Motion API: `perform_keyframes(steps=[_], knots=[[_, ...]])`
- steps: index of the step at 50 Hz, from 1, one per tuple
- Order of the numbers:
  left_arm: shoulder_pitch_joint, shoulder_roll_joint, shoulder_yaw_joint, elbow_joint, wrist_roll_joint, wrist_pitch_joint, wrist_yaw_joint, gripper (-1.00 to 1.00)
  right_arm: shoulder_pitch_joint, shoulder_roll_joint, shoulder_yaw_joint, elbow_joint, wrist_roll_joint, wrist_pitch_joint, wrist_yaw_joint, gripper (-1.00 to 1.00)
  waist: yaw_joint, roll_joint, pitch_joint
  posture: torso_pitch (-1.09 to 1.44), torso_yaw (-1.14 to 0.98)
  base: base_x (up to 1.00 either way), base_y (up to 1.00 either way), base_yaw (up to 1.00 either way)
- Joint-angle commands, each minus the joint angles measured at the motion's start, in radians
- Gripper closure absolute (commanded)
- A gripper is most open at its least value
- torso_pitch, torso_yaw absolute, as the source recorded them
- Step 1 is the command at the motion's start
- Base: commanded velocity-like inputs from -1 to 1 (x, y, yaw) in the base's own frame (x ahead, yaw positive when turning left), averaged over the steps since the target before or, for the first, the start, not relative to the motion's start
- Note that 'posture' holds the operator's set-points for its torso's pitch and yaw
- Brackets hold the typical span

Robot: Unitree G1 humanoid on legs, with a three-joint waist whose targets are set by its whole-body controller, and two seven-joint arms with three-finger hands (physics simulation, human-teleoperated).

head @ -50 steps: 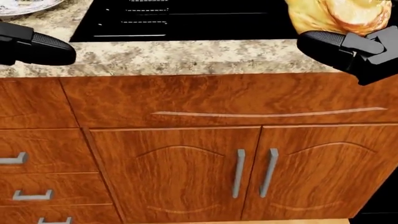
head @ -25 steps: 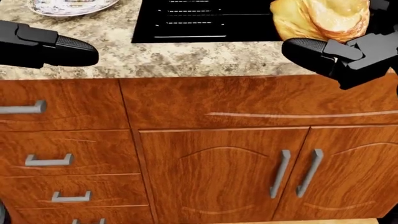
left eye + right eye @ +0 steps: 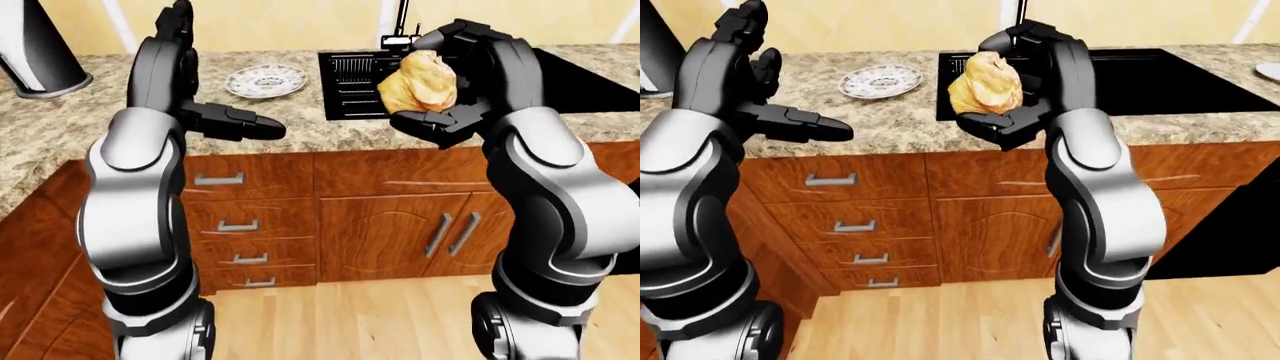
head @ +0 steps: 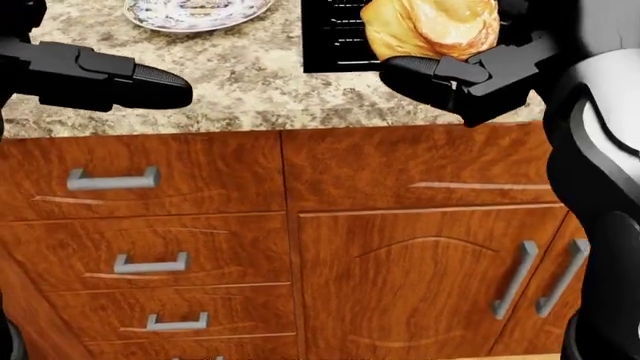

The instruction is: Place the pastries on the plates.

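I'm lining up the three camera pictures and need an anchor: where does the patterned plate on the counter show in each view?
Left-eye view: plate upper middle-left, on the granite counter, left of the black sink.
Head view: plate at the top edge, partly cut off, left of centre.
Right-eye view: plate upper left of centre.
Shared landmark: the sink's left edge, just right of the plate in every view.

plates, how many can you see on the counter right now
2. One patterned plate sits on the granite counter just left of the black sink. The edge of a second plate shows at the far right of the right-eye view. Others may lie out of view.
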Motion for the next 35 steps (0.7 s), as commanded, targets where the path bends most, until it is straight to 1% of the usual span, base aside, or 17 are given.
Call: perform_keyframes(steps=[1,5,6,8,10,13,15,16,17,18,22,23,24,29,30,32,35], knots=[[-0.037,0.008,-0.002,-0.024,-0.005,-0.029,0.004,-1.0,-0.061,-0.014,-0.019,-0.018,-0.011,-0.018,-0.001,1.0,-0.002,0.004,-0.021,0.0,0.0,0.0,0.41,0.0],[-0.037,0.008,-0.003,-0.021,-0.008,-0.03,0.008,-1.0,-0.042,-0.003,-0.006,-0.026,-0.024,-0.031,0.005,1.0,-0.004,-0.037,-0.019,0.0,0.0,0.0,0.41,0.0],[-0.035,0.007,-0.006,-0.022,-0.009,-0.03,0.008,-1.0,-0.023,0.006,-0.004,-0.034,-0.026,-0.041,0.005,1.0,-0.003,-0.061,-0.025,0.0,0.0,0.0,0.4,0.0],[-0.033,0.008,-0.008,-0.024,-0.009,-0.029,0.007,-1.0,-0.045,-0.003,0.0,-0.034,-0.032,-0.016,0.017,1.0,-0.009,-0.033,-0.027,0.0,0.0,0.0,0.26,0.0],[-0.033,0.01,-0.008,-0.027,-0.007,-0.025,0.006,-1.0,-0.051,0.005,-0.001,-0.028,-0.037,-0.019,0.016,1.0,0.001,-0.047,-0.038,0.0,0.0,0.0,0.27,0.0],[-0.032,0.008,-0.005,-0.034,-0.007,-0.022,0.007,-1.0,-0.051,0.008,-0.001,-0.036,-0.041,-0.013,0.022,1.0,0.006,-0.027,-0.039,0.0,0.0,0.0,0.23,0.0],[-0.024,0.008,-0.005,-0.042,-0.006,-0.02,0.007,-1.0,-0.036,0.05,-0.006,-0.03,-0.035,-0.036,-0.012,1.0,-0.006,0.007,-0.01,0.0,0.0,0.0,0.0,0.0],[-0.023,0.007,-0.006,-0.043,-0.007,-0.02,0.007,-1.0,-0.041,0.048,-0.006,-0.034,-0.029,-0.03,-0.01,1.0,-0.01,0.048,-0.013,0.0,0.0,0.0,0.0,0.0],[-0.023,0.009,-0.007,-0.043,-0.006,-0.02,0.007,-1.0,-0.063,0.046,-0.01,-0.028,-0.022,-0.012,-0.012,1.0,-0.014,0.046,-0.011,0.0,0.0,0.0,0.0,0.0],[-0.023,0.007,-0.005,-0.044,-0.007,-0.019,0.007,-1.0,-0.072,0.047,-0.015,-0.027,-0.017,-0.007,-0.018,1.0,-0.002,0.028,0.002,0.0,0.0,0.0,0.0,0.0],[-0.022,0.01,-0.008,-0.047,-0.008,-0.015,0.004,-1.0,-0.063,0.049,-0.011,-0.021,0.0,-0.028,-0.035,1.0,0.003,-0.038,-0.001,0.0,0.0,0.0,0.0,0.0],[-0.024,0.009,-0.005,-0.047,-0.009,-0.014,0.005,-1.0,-0.032,0.046,0.003,-0.026,-0.003,-0.044,-0.032,1.0,0.003,-0.042,0.003,0.0,0.0,0.0,0.0,0.0],[-0.026,0.01,-0.005,-0.046,-0.008,-0.013,0.004,-1.0,-0.06,0.046,-0.011,-0.022,0.004,-0.022,-0.035,1.0,0.011,-0.024,-0.001,0.0,0.0,0.0,0.0,0.0],[-0.027,0.01,-0.01,-0.038,-0.008,-0.019,0.004,-1.0,-0.071,0.041,-0.013,-0.023,0.023,0.005,-0.046,1.0,0.015,-0.019,-0.009,0.0,0.0,0.01,0.0,0.0],[-0.031,0.008,-0.006,-0.033,-0.009,-0.02,0.005,-1.0,-0.073,0.035,0.001,-0.013,0.019,-0.005,-0.043,1.0,0.012,-0.009,-0.038,0.0,0.0,0.13,0.0,0.0],[-0.03,0.008,-0.007,-0.032,-0.01,-0.023,0.003,-1.0,-0.071,0.038,0.0,-0.011,0.016,-0.011,-0.041,1.0,0.013,-0.002,-0.017,0.0,0.0,0.18,0.0,0.0],[-0.034,0.009,-0.005,-0.03,-0.01,-0.024,0.003,-1.0,-0.073,0.035,-0.002,-0.017,0.017,-0.004,-0.038,1.0,0.009,-0.006,-0.009,0.0,0.0,0.26,0.0,0.0]])
